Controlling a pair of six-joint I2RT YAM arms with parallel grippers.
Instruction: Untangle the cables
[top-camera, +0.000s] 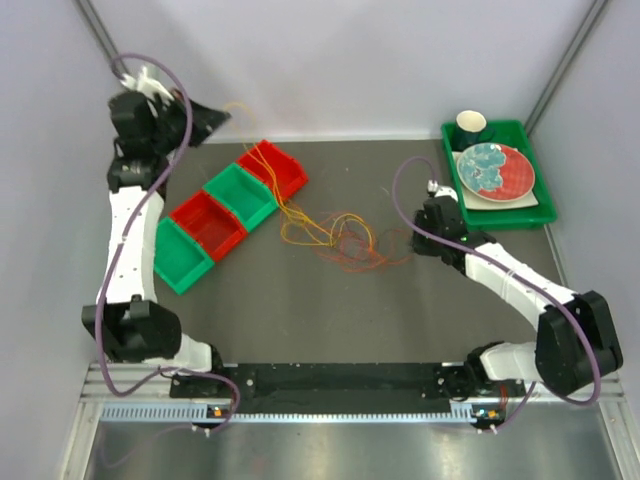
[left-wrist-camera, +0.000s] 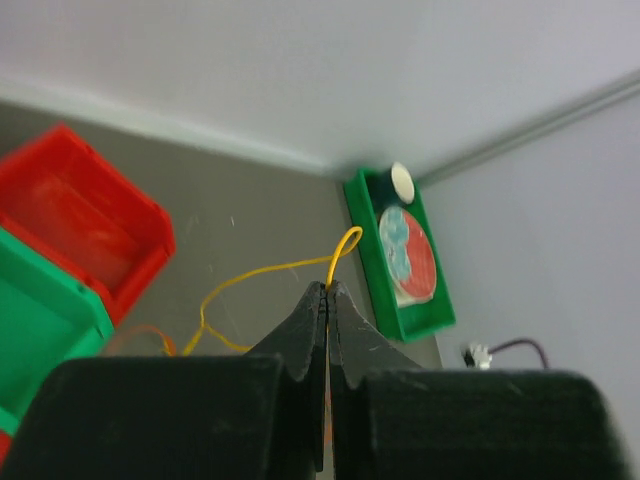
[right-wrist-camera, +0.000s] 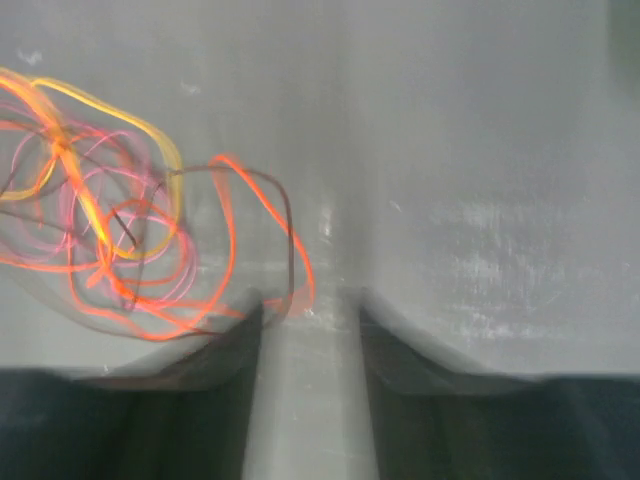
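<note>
The cables (top-camera: 338, 240) lie as a loose tangle of yellow, orange, red and dark loops in the middle of the table. My left gripper (top-camera: 226, 116) is raised high at the back left and is shut on a yellow cable (left-wrist-camera: 262, 270), which runs down over the bins to the tangle. The left wrist view shows the jaws (left-wrist-camera: 328, 290) closed on that strand. My right gripper (top-camera: 416, 243) is low at the right side of the tangle. In the blurred right wrist view it (right-wrist-camera: 310, 305) is open, with an orange and dark loop (right-wrist-camera: 290, 240) at its left fingertip.
A diagonal row of red and green bins (top-camera: 240, 195) stands left of the tangle. A green tray (top-camera: 500, 222) at the back right holds a plate (top-camera: 495, 170) and a cup (top-camera: 471, 127). Grey walls close the back and sides.
</note>
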